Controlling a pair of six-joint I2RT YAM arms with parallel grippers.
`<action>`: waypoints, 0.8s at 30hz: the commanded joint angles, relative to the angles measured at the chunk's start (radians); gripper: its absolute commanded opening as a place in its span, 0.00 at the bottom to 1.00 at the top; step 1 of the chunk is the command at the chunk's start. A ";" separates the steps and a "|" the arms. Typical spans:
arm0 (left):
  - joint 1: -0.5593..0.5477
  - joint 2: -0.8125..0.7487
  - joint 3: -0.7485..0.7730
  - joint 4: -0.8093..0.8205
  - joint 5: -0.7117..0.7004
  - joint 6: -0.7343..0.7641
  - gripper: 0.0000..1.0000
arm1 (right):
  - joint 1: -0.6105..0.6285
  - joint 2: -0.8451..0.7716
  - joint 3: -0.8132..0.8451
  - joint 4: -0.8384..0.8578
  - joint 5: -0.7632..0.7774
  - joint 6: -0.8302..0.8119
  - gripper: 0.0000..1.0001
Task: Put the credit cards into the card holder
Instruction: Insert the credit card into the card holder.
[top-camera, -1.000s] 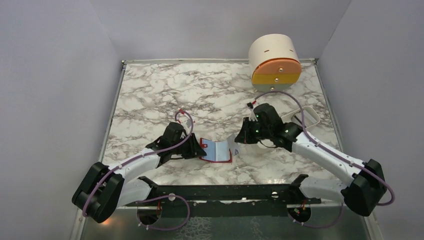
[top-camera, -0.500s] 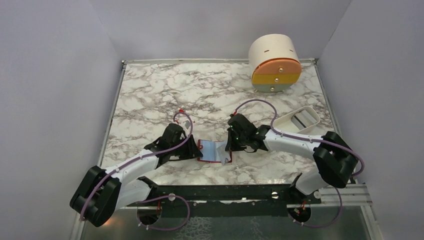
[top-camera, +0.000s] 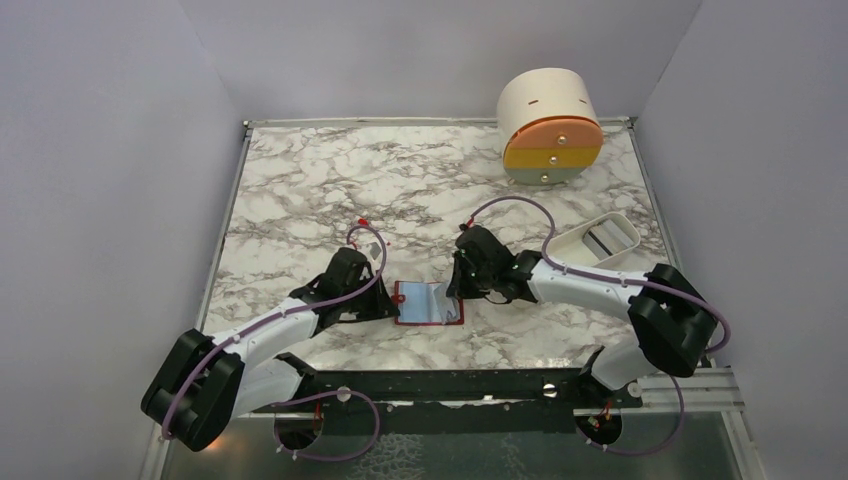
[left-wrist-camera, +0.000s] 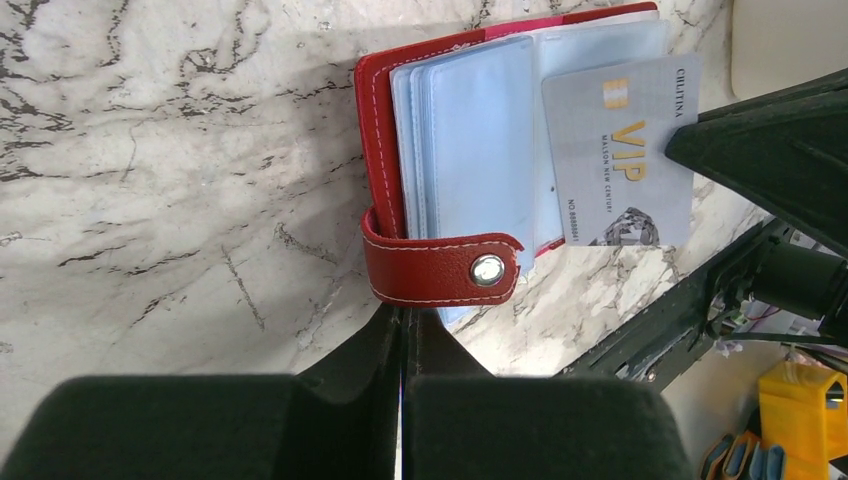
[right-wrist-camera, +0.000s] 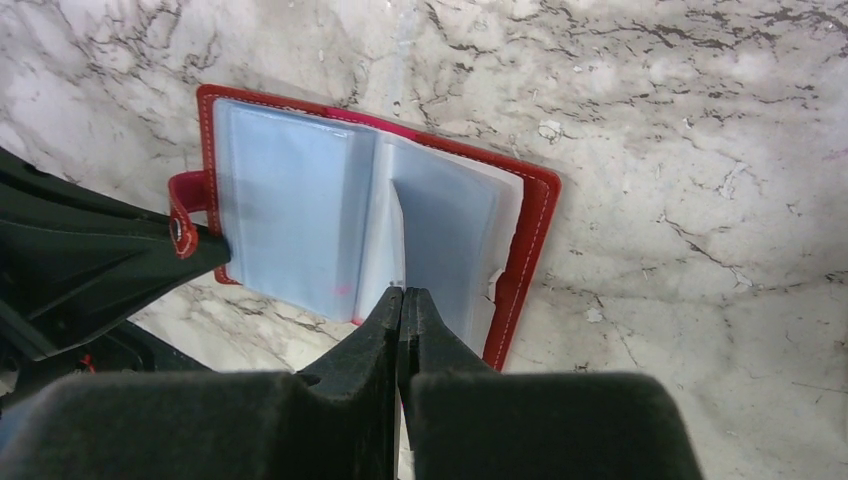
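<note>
The red card holder (top-camera: 404, 318) lies open on the marble between both arms, its clear sleeves up and its snap strap (left-wrist-camera: 440, 268) folded over the left edge. My left gripper (left-wrist-camera: 408, 312) is shut, its tips right against that strap; I cannot tell whether they pinch anything. My right gripper (right-wrist-camera: 402, 292) is shut on a grey "VIP" credit card (left-wrist-camera: 620, 165). That card reaches over the holder's right-hand sleeves. In the right wrist view it stands edge-on among the sleeves (right-wrist-camera: 290, 220). From above, the left gripper (top-camera: 392, 306) is at the holder's left edge and the right gripper (top-camera: 455, 292) at its right.
A round cream drawer unit (top-camera: 550, 125) stands at the back right. A white oblong tray (top-camera: 603, 238) lies behind the right arm. A black rail (top-camera: 450, 385) runs along the near table edge.
My right arm swung left from near the tray and brought the card over the holder. The left gripper closed at the holder's strap.
</note>
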 joint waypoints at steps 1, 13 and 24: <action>-0.004 0.006 0.021 -0.011 -0.030 0.018 0.00 | 0.001 -0.045 -0.022 0.072 0.006 0.024 0.01; -0.004 0.021 0.020 -0.010 -0.031 0.014 0.00 | 0.001 -0.025 -0.027 0.163 -0.054 0.051 0.01; -0.004 0.028 0.020 -0.009 -0.033 0.010 0.00 | 0.000 0.023 -0.049 0.192 -0.068 0.071 0.01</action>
